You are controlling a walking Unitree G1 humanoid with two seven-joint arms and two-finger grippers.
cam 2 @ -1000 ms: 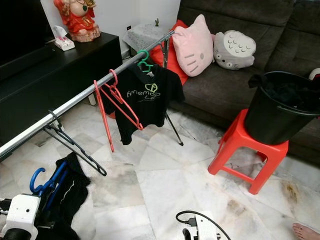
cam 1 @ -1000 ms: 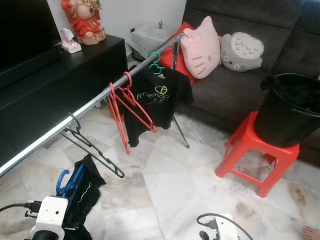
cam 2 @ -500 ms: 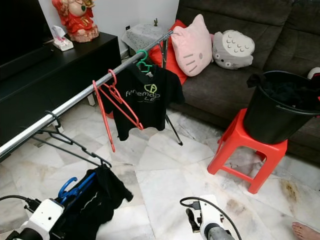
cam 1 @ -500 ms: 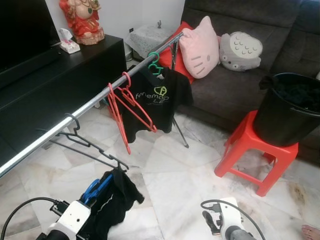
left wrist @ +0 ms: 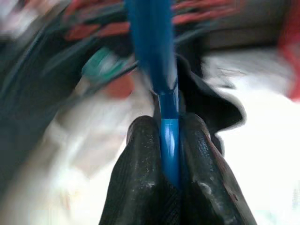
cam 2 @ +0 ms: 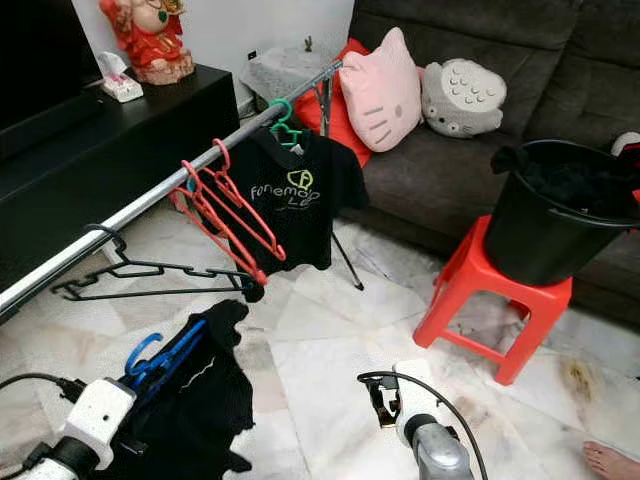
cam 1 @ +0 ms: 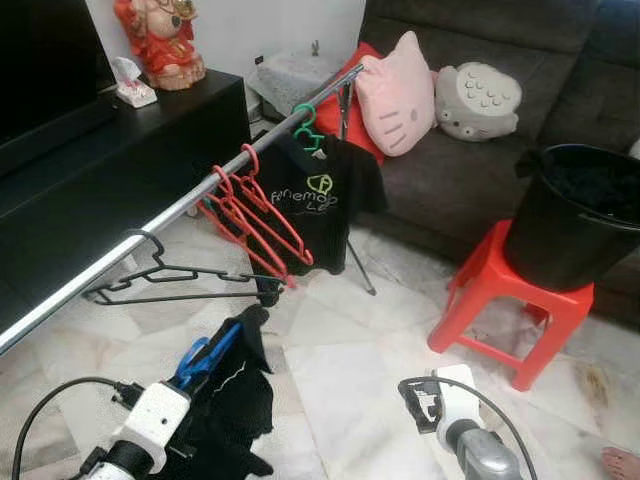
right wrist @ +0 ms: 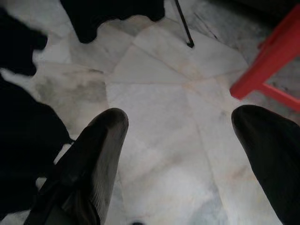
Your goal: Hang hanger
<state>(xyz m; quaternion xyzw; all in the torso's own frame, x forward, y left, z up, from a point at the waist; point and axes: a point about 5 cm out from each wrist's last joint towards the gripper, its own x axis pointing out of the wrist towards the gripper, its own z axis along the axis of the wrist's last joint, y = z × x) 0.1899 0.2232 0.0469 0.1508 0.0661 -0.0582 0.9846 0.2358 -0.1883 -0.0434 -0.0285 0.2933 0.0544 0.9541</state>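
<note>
My left gripper is shut on a blue hanger that carries a black garment; it is held low, just below and in front of the silver rail. On the rail hang a black hanger, swung out sideways, two red hangers, and a green hanger with a black T-shirt. The black garment's top edge lies close to the black hanger's tip. My right gripper is open over the marble floor, low at the right, holding nothing.
A black bucket of dark clothes stands on a red stool at the right. Behind are a dark sofa with cushions and a black TV cabinet at the left. A person's foot shows at the bottom right.
My left gripper has carried the blue hanger and garment rightwards toward the rail. The black hanger has swung up sideways and the red hangers have swung too. The right arm has risen further into view.
</note>
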